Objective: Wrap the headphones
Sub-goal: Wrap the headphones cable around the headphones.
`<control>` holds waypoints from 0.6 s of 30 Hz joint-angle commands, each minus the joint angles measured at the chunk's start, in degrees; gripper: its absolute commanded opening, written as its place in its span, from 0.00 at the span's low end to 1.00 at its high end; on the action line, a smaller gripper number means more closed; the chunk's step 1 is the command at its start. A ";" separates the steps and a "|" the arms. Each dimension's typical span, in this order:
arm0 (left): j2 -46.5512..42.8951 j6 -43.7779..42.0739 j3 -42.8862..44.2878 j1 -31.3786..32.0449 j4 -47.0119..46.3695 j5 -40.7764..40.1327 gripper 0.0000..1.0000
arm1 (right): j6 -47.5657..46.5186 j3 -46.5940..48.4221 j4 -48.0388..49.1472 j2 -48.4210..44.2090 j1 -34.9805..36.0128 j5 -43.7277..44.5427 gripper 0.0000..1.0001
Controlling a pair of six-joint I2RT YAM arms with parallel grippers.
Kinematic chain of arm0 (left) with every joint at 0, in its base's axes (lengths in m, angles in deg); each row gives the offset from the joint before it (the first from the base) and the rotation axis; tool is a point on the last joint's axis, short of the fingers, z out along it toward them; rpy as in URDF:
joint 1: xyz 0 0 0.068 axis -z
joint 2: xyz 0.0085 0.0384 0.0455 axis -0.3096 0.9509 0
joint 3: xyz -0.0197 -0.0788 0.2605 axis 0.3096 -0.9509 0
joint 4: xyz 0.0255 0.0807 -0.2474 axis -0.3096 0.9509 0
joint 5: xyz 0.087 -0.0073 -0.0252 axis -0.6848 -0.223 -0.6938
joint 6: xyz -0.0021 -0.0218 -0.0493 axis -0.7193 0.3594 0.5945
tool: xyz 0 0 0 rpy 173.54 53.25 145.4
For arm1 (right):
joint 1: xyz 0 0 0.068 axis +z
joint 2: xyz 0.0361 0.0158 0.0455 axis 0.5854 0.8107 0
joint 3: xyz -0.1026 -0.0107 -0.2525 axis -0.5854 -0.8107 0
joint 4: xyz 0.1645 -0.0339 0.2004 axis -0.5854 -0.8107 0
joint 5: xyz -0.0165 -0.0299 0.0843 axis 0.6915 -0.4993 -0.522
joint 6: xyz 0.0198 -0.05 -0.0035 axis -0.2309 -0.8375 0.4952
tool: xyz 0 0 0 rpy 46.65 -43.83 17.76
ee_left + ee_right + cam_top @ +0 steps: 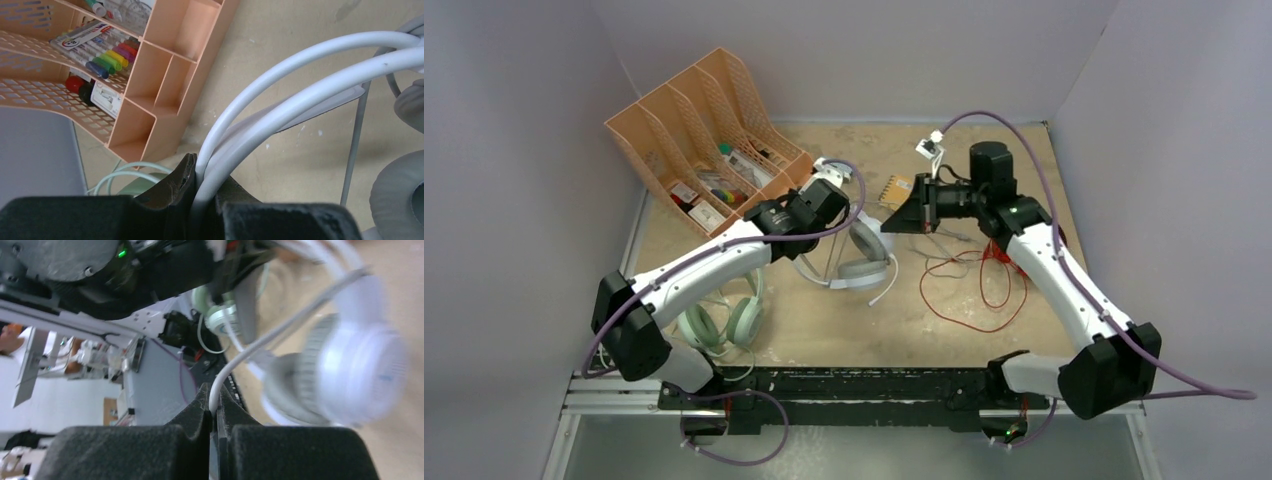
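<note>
Left gripper [200, 197] clamps white headphones' [861, 262] band [300, 62], right gripper [212, 412] their cord [260, 342], arms converging.

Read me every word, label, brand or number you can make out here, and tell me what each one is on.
No text can be quoted with certainty.
Marker pack in the orange desk organizer: printed label strip, too small to read.
White box below the markers: dark print, blurred.
White headphones, earcup: faint blue mark, motion-blurred.
Top view: nothing legible.
</note>
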 commanded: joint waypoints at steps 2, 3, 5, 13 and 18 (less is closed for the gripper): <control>2.86 10.72 6.79 -2.81 -6.64 -4.34 0.00 | 11.85 -2.87 18.60 -2.06 11.38 5.29 0.00; 3.44 11.72 8.03 -3.14 -7.26 -4.63 0.00 | 11.80 -3.36 19.28 -2.09 12.71 8.47 0.00; 3.67 13.16 9.76 -3.48 -9.08 -5.22 0.00 | 11.26 -4.45 19.77 -2.27 14.92 14.16 0.00; 1.22 17.11 14.74 -5.01 -13.48 -5.50 0.00 | 8.54 -13.69 24.74 -6.72 20.38 30.58 0.09; -0.74 18.34 16.82 -5.02 -13.94 -4.54 0.00 | 6.70 -16.44 27.33 -7.59 22.11 33.34 0.14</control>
